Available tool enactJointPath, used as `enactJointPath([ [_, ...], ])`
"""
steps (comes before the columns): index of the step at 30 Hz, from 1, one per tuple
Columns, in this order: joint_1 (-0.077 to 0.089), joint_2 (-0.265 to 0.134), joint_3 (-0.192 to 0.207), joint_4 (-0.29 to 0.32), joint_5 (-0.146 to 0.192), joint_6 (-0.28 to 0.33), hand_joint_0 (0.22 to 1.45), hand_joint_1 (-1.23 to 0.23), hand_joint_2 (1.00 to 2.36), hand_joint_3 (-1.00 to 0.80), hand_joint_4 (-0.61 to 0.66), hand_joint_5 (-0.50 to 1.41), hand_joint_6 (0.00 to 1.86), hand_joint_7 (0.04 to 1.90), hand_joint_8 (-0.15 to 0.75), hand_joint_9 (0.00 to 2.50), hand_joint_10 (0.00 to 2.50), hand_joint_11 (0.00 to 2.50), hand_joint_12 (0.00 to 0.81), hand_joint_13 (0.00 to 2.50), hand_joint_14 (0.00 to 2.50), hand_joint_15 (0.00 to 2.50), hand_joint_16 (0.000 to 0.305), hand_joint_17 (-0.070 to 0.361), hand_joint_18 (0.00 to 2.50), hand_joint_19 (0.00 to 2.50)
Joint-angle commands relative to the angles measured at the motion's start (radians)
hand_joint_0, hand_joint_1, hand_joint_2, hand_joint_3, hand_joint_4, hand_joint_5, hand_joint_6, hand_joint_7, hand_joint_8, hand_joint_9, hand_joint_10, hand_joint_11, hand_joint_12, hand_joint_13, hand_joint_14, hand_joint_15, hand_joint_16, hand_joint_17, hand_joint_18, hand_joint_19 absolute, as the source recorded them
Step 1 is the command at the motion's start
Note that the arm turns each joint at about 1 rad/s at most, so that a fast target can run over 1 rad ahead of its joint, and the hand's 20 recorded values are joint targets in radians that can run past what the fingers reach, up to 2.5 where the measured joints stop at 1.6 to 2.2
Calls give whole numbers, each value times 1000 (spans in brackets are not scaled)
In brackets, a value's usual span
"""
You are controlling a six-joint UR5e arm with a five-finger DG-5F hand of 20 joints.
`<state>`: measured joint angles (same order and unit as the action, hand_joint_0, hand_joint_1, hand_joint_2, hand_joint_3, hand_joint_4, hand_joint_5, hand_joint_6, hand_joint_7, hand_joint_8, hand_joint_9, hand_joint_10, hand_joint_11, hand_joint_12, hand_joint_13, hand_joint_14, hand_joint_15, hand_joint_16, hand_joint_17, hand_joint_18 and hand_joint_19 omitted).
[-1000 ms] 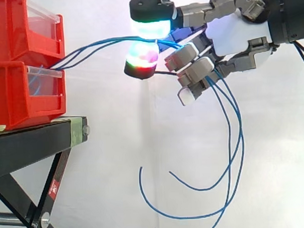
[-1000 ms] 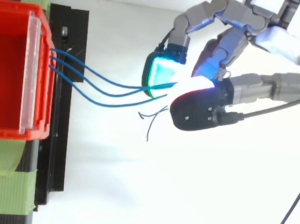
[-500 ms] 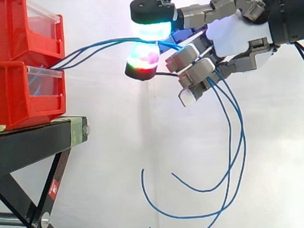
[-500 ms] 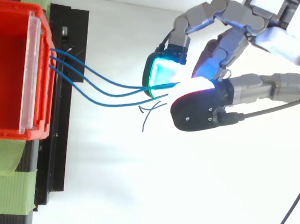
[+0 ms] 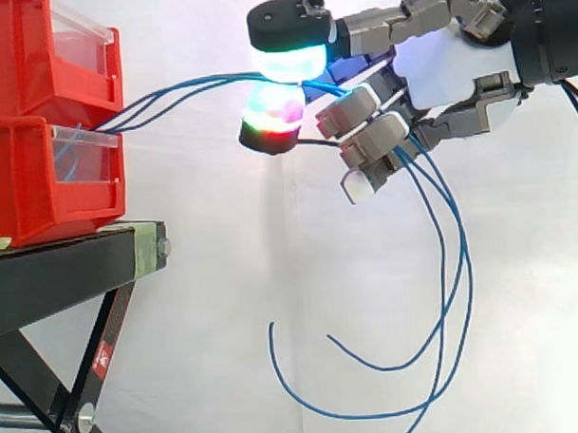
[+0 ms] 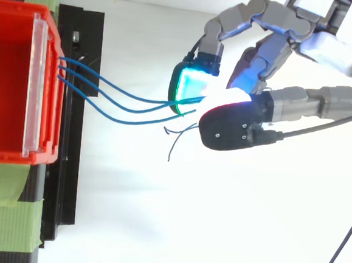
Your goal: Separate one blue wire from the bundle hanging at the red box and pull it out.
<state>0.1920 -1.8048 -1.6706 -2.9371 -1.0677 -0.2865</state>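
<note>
Three blue wires (image 6: 124, 109) leave the front of the lower red box in top view. They're spaced apart at the box and close into one bunch at the hand (image 5: 445, 64).

Side view: wires exit at the seam btw upper box and lower red box (image 5: 32, 187). Exact start is hidden behind the clear front plate (image 5: 77, 138), but they come from the lower box. Both boxes are cut off by the left edge.

Hand is pinching: two glowing pads (image 5: 285, 55) closed on the wires, one above, one below, w/ other fingers curled underneath. How many wires sit btw the pads I can't tell; glow and black pad backs cover that spot in both views.

Past the pads the wires go behind the curled fingers, then hang in long loops before the white curtain (image 5: 225, 276). One loop's bottom is cut off by the bottom edge. In top view a few thin dark ends poke out by the pads, too thin to judge colour.

Wires are thin, bright blue, smooth, w/ a gentle curve btw box and hand. Hand is well apart from the boxes, at about upper-box height. Boxes sit on black stand (image 5: 54, 272), w/ green tape (image 6: 5, 215) on it.
</note>
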Motion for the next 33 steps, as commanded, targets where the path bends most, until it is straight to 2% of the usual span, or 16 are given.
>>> enactJointPath([
  [1,1,1,0,-1,0,0,610,-765,1019,-176,43,-183,936,951,315,1321,8,1596,409,1316,113,1673,50,112,915,696],
  [8,3,1,0,-1,6,1,620,-827,1016,-141,89,-198,942,902,321,1262,6,1590,426,1270,203,1623,53,119,899,681],
  [15,4,1,0,-1,11,1,613,-833,1015,-186,123,-204,939,893,312,1238,7,1599,421,1260,181,1653,52,117,879,690],
  [16,4,1,0,-1,11,1,601,-821,1016,-222,114,-206,935,906,296,1226,8,1595,399,1259,131,1685,50,112,856,712],
  [24,4,1,2,-1,12,1,544,-745,1007,-412,137,-207,932,893,315,1236,6,1582,415,1265,187,1637,52,116,873,713],
  [33,4,1,2,-1,12,1,550,-638,1008,-417,133,-198,928,898,323,1281,8,1566,408,1284,186,1635,51,115,889,704],
])
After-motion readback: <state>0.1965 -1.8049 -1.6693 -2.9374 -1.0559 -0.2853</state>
